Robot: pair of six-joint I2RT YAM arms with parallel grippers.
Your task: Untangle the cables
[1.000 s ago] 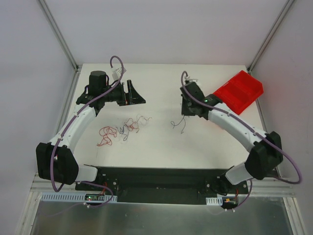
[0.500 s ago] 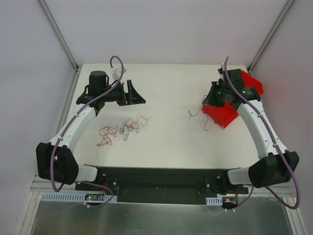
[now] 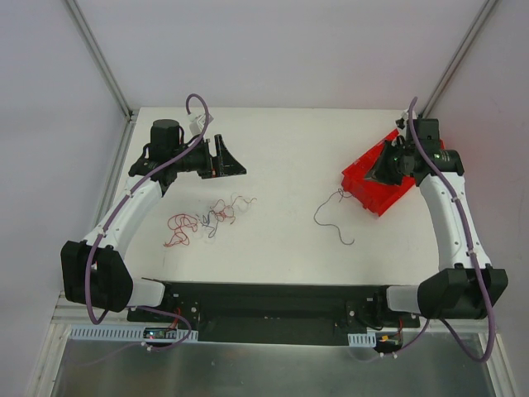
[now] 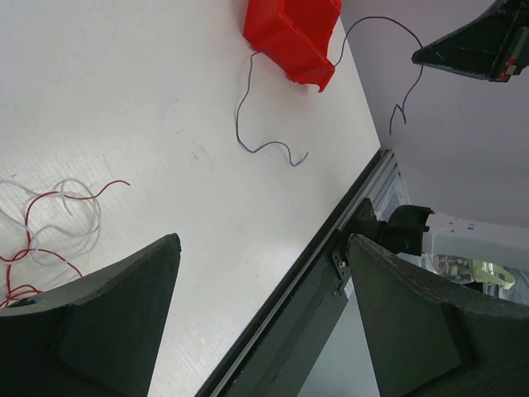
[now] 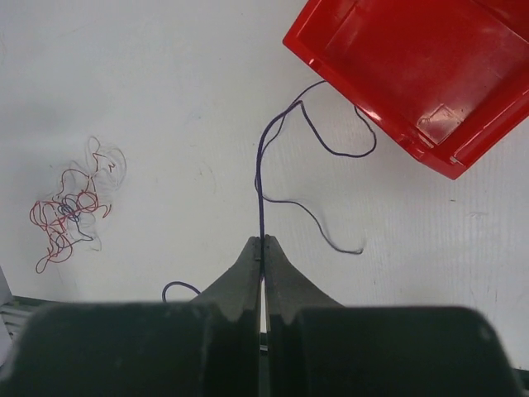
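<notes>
A tangle of thin red, purple and whitish cables [image 3: 219, 213] lies left of centre on the white table, with a red loop [image 3: 180, 230] beside it. The right wrist view shows the same tangle [image 5: 70, 203]. My right gripper [image 3: 378, 171] hangs over the near corner of the red bin [image 3: 405, 153]. It is shut [image 5: 263, 241] on a single purple cable [image 5: 259, 182], which trails down in curves to the table [image 3: 331, 217]. My left gripper [image 3: 235, 165] hovers open behind the tangle, holding nothing [image 4: 260, 240]. Its camera sees the purple cable [image 4: 264, 147] and some red and white cables [image 4: 50, 207].
The red bin [image 5: 413, 74] sits tilted at the table's right side. Metal frame posts [image 3: 103, 62] stand at the back corners. A black rail [image 3: 264, 298] runs along the table's near edge [image 4: 331, 240].
My right arm has swung from the table's middle to the right, over the red bin, carrying the purple cable away from the tangle. The left arm has stayed still.
</notes>
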